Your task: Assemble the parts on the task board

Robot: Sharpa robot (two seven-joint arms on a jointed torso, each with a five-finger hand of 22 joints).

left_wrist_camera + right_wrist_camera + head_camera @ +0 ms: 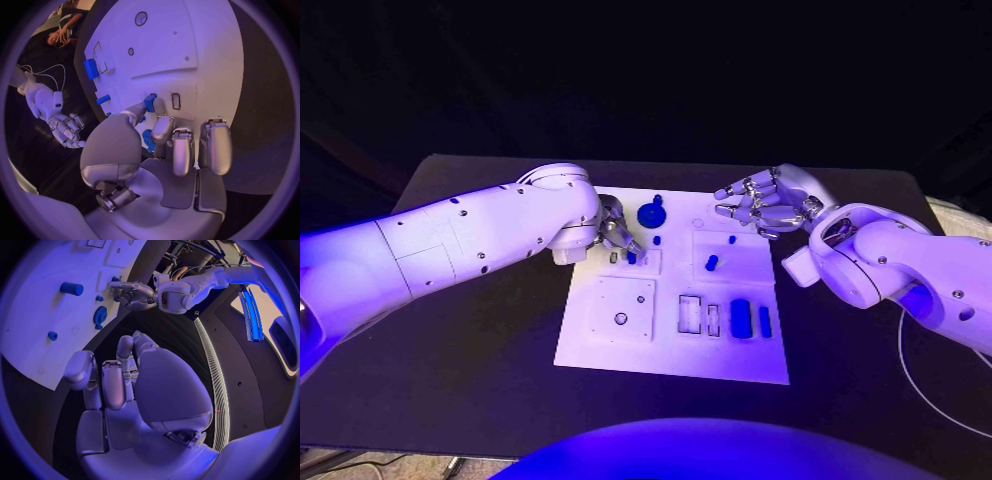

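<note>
The white task board (672, 345) lies in the middle of the table. My left hand (617, 240) is low over its far left part and pinches a small blue part (630, 257) between thumb and finger. The left wrist view shows that part (150, 102) right beside a small rectangular slot (175, 101). My right hand (764, 203) hovers over the board's far right corner, fingers loosely bent and apart, holding nothing; its palm (119, 380) is bare. A blue gear-like part (653, 212), a blue cylinder (711, 263) and two blue blocks (740, 318) sit on the board.
A square inset with a round hole (620, 310) occupies the board's near left. Empty rectangular slots (689, 313) lie beside the blue blocks. Small blue pegs (731, 239) stand near the board's far edge. Black table (473, 350) surrounds the board.
</note>
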